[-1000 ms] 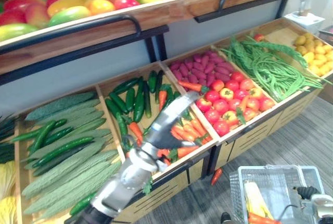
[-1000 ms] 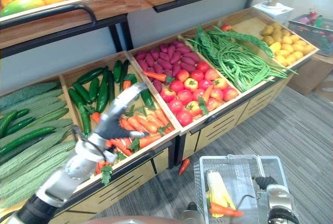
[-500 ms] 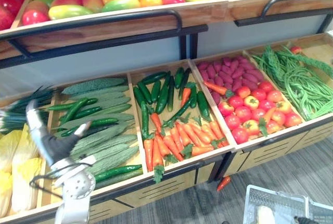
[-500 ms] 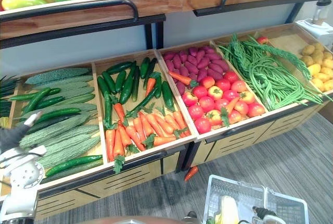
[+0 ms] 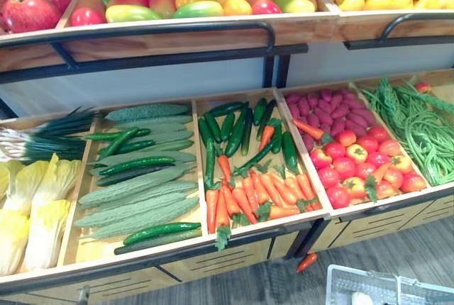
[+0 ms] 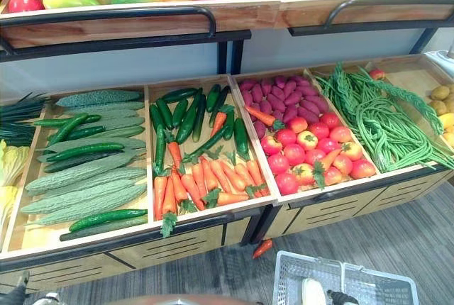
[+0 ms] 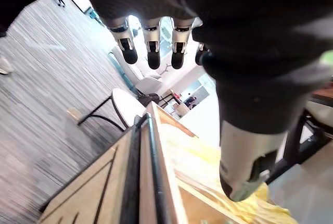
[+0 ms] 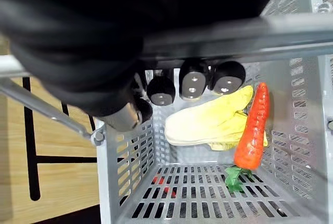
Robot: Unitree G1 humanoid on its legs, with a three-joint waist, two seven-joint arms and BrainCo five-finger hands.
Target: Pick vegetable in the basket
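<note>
You get clear air over the front of the lower bins [image 6: 213, 215], above the cucumbers [image 6: 177, 117], carrots [image 6: 213, 177] and tomatoes [image 6: 312, 152]. Farther back the upper shelf [image 6: 142, 25] and its black rail [image 6: 106, 13] overhang them. Wooden dividers [image 6: 149, 156] wall off each bin. The basket [image 8: 125, 156] has its mouth crossed by its handle [image 8: 234, 36], the right hand [image 8: 192, 83] wrapped round it; cabbage [image 8: 208, 122] and a single carrot [image 8: 252, 130] lie against one wall.

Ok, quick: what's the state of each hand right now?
Left hand: open, empty.
Right hand: shut on the basket handle.
</note>
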